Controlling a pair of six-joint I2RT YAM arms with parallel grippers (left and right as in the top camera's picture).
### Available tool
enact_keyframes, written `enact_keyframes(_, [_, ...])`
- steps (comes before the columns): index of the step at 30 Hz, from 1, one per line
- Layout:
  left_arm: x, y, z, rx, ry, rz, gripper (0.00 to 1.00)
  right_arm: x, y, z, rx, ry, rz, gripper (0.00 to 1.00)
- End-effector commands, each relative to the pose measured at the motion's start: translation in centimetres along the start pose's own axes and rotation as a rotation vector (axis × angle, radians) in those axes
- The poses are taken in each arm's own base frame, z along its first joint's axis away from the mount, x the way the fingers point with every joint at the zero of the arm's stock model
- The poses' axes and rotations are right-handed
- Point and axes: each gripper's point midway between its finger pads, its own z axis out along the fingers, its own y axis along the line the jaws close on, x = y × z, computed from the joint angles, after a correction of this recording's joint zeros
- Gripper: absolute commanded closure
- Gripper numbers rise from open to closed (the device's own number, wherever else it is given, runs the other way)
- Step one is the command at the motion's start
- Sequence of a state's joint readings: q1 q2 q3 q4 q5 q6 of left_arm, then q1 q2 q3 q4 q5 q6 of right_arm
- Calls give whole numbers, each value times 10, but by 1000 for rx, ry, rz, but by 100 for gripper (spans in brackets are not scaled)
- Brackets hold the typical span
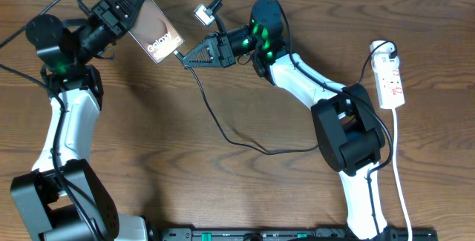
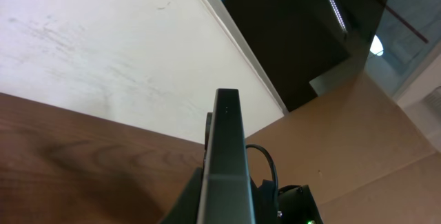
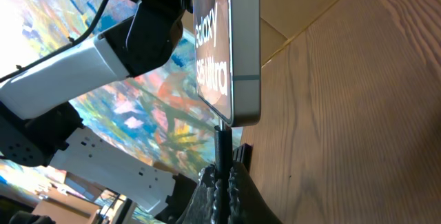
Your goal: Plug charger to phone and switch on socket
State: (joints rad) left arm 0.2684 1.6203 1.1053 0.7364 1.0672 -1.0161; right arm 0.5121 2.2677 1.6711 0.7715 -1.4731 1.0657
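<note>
My left gripper (image 1: 125, 12) is shut on the phone (image 1: 148, 24), a slim mirrored slab with white "Galaxy" lettering, held tilted above the table at the upper left. In the left wrist view the phone (image 2: 226, 162) shows edge-on between the fingers (image 2: 227, 196). My right gripper (image 1: 187, 55) is shut on the charger (image 1: 223, 126), a thin black cable, near its plug tip. In the right wrist view the plug tip (image 3: 222, 138) meets the phone's bottom edge (image 3: 238, 79) just above my fingers (image 3: 222, 182). The socket (image 1: 390, 78), a white power strip, lies at the far right.
The charger cable loops across the table middle to the strip's black plug (image 1: 383, 48). A white cord (image 1: 397, 167) runs from the strip toward the front edge. A small white camera module (image 1: 202, 12) is fixed on a bracket to the right gripper.
</note>
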Motion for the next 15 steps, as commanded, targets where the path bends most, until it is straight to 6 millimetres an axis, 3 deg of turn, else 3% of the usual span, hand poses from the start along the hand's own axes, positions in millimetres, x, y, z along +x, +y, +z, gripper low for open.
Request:
enact_keyframes(1, [-6,-12,-2,14,-13,30,93,1,-4,1,3,-5,8,99])
enact_keyframes(15, [-3,-15,1,22,-2,28,93,2,-3,3,0,-1,8,99])
